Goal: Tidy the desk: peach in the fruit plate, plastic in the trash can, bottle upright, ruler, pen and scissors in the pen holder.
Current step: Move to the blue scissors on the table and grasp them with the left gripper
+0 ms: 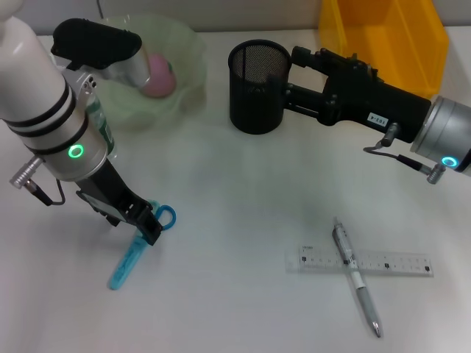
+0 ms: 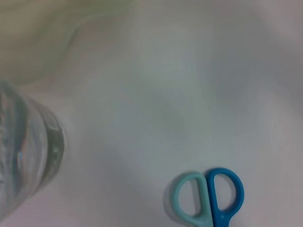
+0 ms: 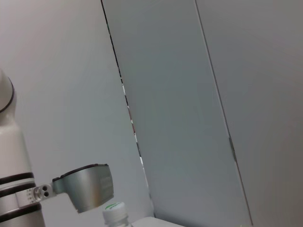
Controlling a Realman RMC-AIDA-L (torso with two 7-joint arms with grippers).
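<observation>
The scissors [image 1: 136, 250] [image 2: 213, 196], with blue and teal handles, lie flat on the white desk at the front left. My left gripper [image 1: 146, 224] is down over their middle. A pink peach [image 1: 158, 73] rests in the green fruit plate [image 1: 188, 44] at the back left. The clear bottle [image 1: 108, 140] [image 2: 23, 156] stands mostly hidden behind my left arm; its white cap [image 3: 115, 213] shows in the right wrist view. The black mesh pen holder [image 1: 257, 84] stands at the back centre. My right gripper [image 1: 294, 77] is open, its tips at the holder's right side. The clear ruler [image 1: 390, 262] lies at the front right under the pen [image 1: 358, 279]. Some plastic shows.
A yellow bin [image 1: 383, 37] stands at the back right, behind my right arm. Bare white desk lies between the scissors and the ruler. The left arm's body covers the desk's left edge.
</observation>
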